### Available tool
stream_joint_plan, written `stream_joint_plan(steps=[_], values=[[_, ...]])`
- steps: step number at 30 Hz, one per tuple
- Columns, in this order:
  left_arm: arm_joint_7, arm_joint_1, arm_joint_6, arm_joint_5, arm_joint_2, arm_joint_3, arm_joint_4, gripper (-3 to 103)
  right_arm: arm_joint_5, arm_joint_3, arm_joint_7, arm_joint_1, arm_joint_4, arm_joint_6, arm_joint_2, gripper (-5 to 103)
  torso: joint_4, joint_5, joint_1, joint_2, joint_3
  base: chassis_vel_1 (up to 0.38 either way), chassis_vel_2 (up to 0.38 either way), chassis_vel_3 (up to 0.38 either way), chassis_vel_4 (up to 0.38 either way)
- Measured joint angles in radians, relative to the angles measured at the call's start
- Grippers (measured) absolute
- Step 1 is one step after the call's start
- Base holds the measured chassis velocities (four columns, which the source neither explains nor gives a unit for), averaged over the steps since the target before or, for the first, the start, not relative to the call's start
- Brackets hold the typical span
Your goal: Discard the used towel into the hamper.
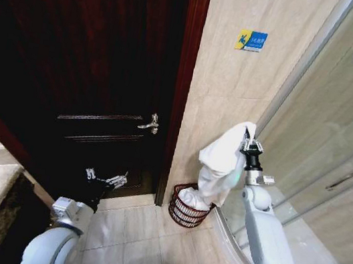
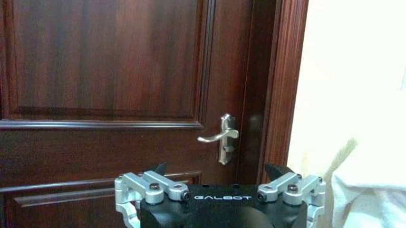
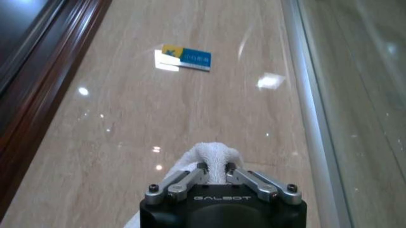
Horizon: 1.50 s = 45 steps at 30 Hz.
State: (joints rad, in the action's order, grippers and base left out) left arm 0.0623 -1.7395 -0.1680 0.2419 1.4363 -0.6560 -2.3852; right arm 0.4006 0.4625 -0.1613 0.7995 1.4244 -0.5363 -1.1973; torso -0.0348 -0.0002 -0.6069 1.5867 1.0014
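Door [image 1: 74,54]: you are facing a dark wood panel door taking up the left half of the head frame, its frame post running down the centre. It is sitting shut against the post in the left wrist picture.

Wall [image 1: 237,95]: beige tile, centre of frame, running from the door post to the shower glass [image 1: 339,132] on the right.

Right arm [image 1: 266,242]: it is rising from the lower right corner toward mid-frame. Your right gripper [image 1: 250,144] is sitting right of centre, fingers pinching together on the top fold of the towel [image 1: 222,163]. In the right wrist picture the white cloth is bulging out between the two closed fingers [image 3: 190,175].

Towel: white, hanging down from the gripper in a long drape just in front of the wall. Its lower end is reaching down into the hamper [image 1: 187,208].

Hamper: dark reddish wire basket, standing on the floor tiles at the foot of the wall, just right of the door post, lower centre of frame.

Left gripper [image 1: 106,178]: it is hovering lower left of centre, in front of the door's bottom panel, jaws spread apart and gripping nothing. The left wrist picture is showing both fingers wide of each other.

Door handle [image 1: 148,125]: silver lever, near the door's right edge.

Sign [image 1: 251,41]: small blue and yellow plate, upper wall.
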Motion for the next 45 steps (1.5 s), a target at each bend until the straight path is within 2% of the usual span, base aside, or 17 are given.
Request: stream_joint_plan(steps=[8,11,16,24,31,40,45], values=[[0.0,0.0,0.0,0.0,0.0,0.0,0.0,100,0.013,-0.002,-0.01,0.009,-0.093,-0.028,-0.026,8,0.0001,0.0003,0.0,0.0,0.0,0.0,0.0,0.0,0.0],[0.0,0.0,0.0,0.0,0.0,0.0,0.0,100,0.019,0.002,-0.034,-0.005,-0.191,-0.079,-0.033,8,0.0002,0.0002,0.0,0.0,0.0,0.0,0.0,0.0,0.0],[0.0,0.0,0.0,0.0,0.0,0.0,0.0,100,0.011,-0.002,-0.032,-0.004,-0.239,-0.093,-0.042,8,0.0002,0.0001,0.0,0.0,0.0,0.0,0.0,0.0,0.0],[0.0,0.0,0.0,0.0,0.0,0.0,0.0,100,-0.065,-0.027,0.04,-0.012,-0.343,-0.16,-0.108,8,0.0001,0.0,0.0,0.0,0.0,0.0,0.0,0.0,0.0],[0.0,0.0,0.0,0.0,0.0,0.0,0.0,100,-0.087,-0.04,0.063,0.014,-0.396,-0.161,-0.162,8,0.0,0.0004,0.0,0.0,0.0,0.0,0.0,0.0,0.0],[0.0,0.0,0.0,0.0,0.0,0.0,0.0,100,-0.065,-0.043,0.047,0.062,-0.434,-0.169,-0.178,8,0.0001,0.0,0.0,0.0,0.0,0.0,0.0,0.0,0.0],[0.0,0.0,0.0,0.0,0.0,0.0,0.0,100,-0.019,-0.054,0.033,0.074,-0.525,-0.167,-0.182,8,0.0001,0.0001,0.0,0.0,0.0,0.0,0.0,0.0,0.0]])
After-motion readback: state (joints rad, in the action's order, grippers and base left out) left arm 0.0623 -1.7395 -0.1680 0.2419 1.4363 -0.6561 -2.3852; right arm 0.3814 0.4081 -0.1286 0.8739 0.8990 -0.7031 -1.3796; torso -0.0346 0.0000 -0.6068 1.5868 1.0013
